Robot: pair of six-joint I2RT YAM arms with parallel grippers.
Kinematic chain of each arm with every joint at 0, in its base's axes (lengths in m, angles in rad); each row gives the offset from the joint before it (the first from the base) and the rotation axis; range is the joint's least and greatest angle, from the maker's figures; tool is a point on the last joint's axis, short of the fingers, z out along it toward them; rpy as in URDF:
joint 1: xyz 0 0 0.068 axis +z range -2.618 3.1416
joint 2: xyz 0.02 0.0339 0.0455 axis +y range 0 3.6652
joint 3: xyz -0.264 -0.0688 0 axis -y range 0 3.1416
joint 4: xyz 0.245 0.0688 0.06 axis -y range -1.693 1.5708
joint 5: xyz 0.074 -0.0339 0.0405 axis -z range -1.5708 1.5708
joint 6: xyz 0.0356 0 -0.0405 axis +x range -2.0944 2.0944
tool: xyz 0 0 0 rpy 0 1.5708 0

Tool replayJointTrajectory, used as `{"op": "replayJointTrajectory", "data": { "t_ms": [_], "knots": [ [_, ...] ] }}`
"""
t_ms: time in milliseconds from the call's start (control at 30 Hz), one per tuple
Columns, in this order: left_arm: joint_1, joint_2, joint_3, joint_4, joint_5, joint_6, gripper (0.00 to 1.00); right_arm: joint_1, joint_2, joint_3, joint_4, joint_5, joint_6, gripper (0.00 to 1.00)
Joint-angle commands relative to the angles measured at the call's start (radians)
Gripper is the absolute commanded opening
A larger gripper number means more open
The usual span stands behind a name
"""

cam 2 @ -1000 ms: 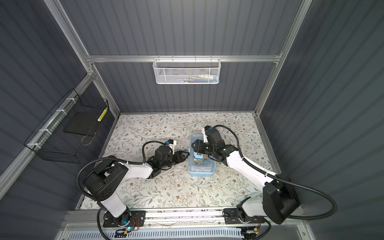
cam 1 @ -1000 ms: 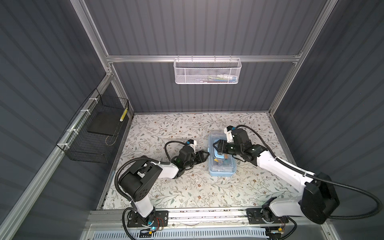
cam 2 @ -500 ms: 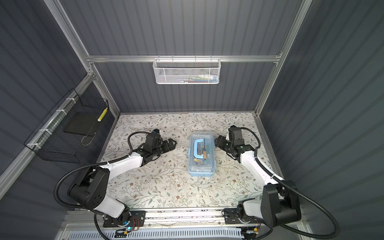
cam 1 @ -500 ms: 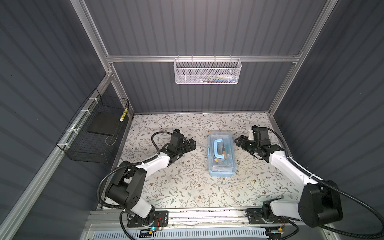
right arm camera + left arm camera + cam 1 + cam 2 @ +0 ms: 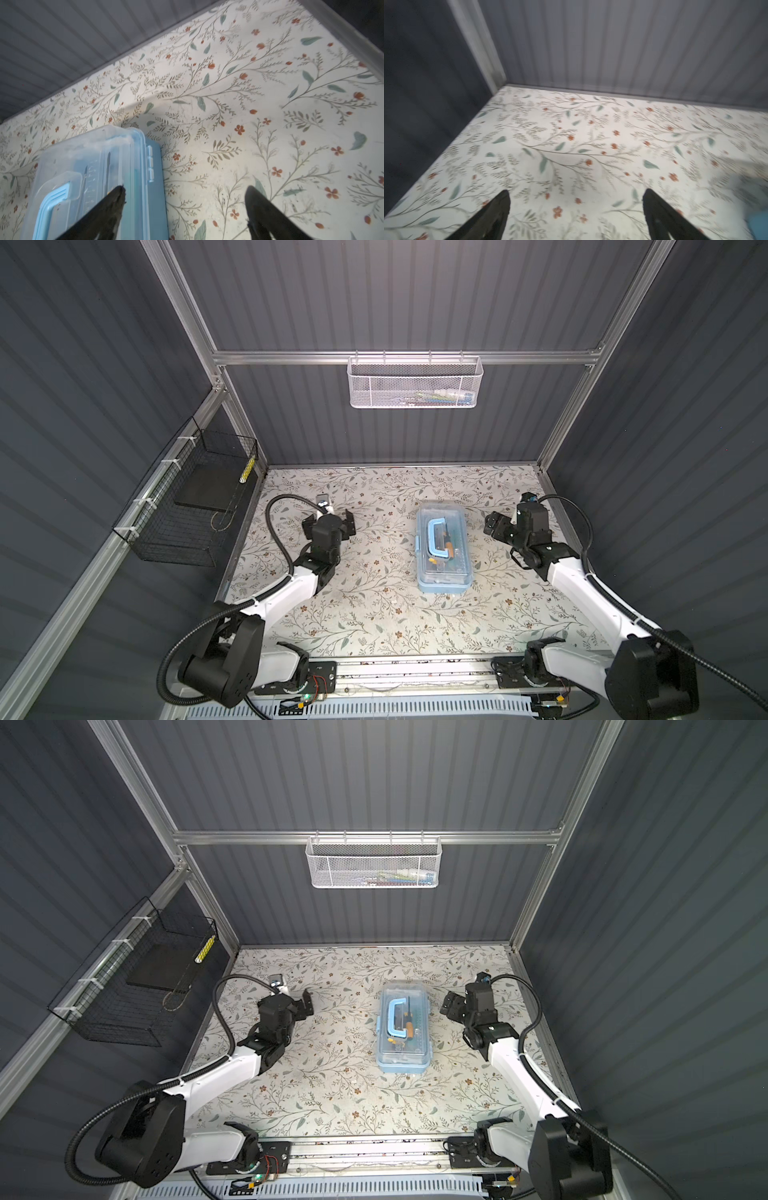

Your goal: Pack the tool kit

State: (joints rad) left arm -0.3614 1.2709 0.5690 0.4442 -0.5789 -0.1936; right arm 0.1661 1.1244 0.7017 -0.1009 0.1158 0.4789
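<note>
The tool kit is a light-blue box with a clear lid, lying flat in the middle of the floral table. Its arched handle lies flat on the lid, and a yellow-black screwdriver shows through the plastic. My left gripper is open and empty, well to the left of the box, pointing at the back wall. My right gripper is open and empty, just right of the box. In the right wrist view the tool kit sits beside one finger, not between the two.
A white mesh basket holding small items hangs on the back wall. A black wire basket is fixed to the left wall, with a dark flat object and a yellow item inside. Grey walls close in three sides of the table.
Both grippers have left the box and opened. The left arm swung out to the left and back, and the right arm pulled away to the right. The box has stayed put.
</note>
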Motion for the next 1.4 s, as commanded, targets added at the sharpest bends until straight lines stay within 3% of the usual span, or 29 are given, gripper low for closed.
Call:
{"op": "replayJointTrajectory", "data": {
  "t_ms": [0, 100, 233, 300, 400, 467, 533, 567, 800, 967, 1033, 1133, 1233, 1300, 1367],
  "knots": [
    [0.076, -0.041, -0.115, 0.129, -0.131, -0.007, 0.99, 0.009, -0.074, -0.138, 0.236, 0.075, -0.033, 0.92],
    [0.12, 0.037, -0.12, 0.163, -0.179, 0.036, 0.99, 0.021, -0.093, -0.238, 0.39, 0.092, -0.051, 0.94],
    [0.19, 0.201, -0.094, 0.192, -0.128, 0.041, 1.0, 0.03, -0.047, -0.232, 0.389, 0.108, -0.088, 0.96],
    [0.219, 0.288, -0.113, 0.314, -0.125, 0.059, 1.0, 0.033, -0.048, -0.233, 0.396, 0.131, -0.112, 0.97],
    [0.287, 0.357, -0.082, 0.334, 0.059, 0.055, 1.0, 0.035, -0.067, -0.241, 0.424, 0.155, -0.196, 0.99],
    [0.286, 0.392, -0.066, 0.345, 0.212, 0.133, 1.0, 0.033, -0.07, -0.235, 0.409, 0.197, -0.245, 0.99],
    [0.288, 0.439, -0.115, 0.492, 0.285, 0.164, 1.0, 0.033, -0.074, -0.238, 0.416, 0.251, -0.278, 0.99],
    [0.288, 0.443, -0.142, 0.552, 0.28, 0.162, 1.0, 0.03, -0.079, -0.246, 0.433, 0.277, -0.294, 0.99],
    [0.286, 0.438, -0.127, 0.51, 0.226, 0.142, 1.0, -0.011, -0.048, -0.324, 0.582, 0.396, -0.392, 0.99],
    [0.285, 0.441, -0.126, 0.513, 0.22, 0.143, 1.0, -0.044, 0.054, -0.443, 0.867, 0.4, -0.413, 0.99],
    [0.283, 0.441, -0.126, 0.514, 0.219, 0.143, 1.0, -0.054, 0.05, -0.446, 0.874, 0.371, -0.408, 0.99],
    [0.283, 0.441, -0.126, 0.514, 0.219, 0.143, 1.0, -0.078, 0.126, -0.476, 1.071, 0.341, -0.428, 0.99],
    [0.283, 0.441, -0.126, 0.514, 0.219, 0.143, 1.0, -0.103, 0.309, -0.466, 1.258, 0.259, -0.471, 0.99],
    [0.283, 0.441, -0.125, 0.513, 0.219, 0.143, 1.0, -0.121, 0.309, -0.452, 1.18, 0.181, -0.444, 0.99],
    [0.282, 0.441, -0.126, 0.513, 0.218, 0.145, 1.0, -0.134, 0.367, -0.434, 1.248, 0.162, -0.462, 0.99]
  ]
}}
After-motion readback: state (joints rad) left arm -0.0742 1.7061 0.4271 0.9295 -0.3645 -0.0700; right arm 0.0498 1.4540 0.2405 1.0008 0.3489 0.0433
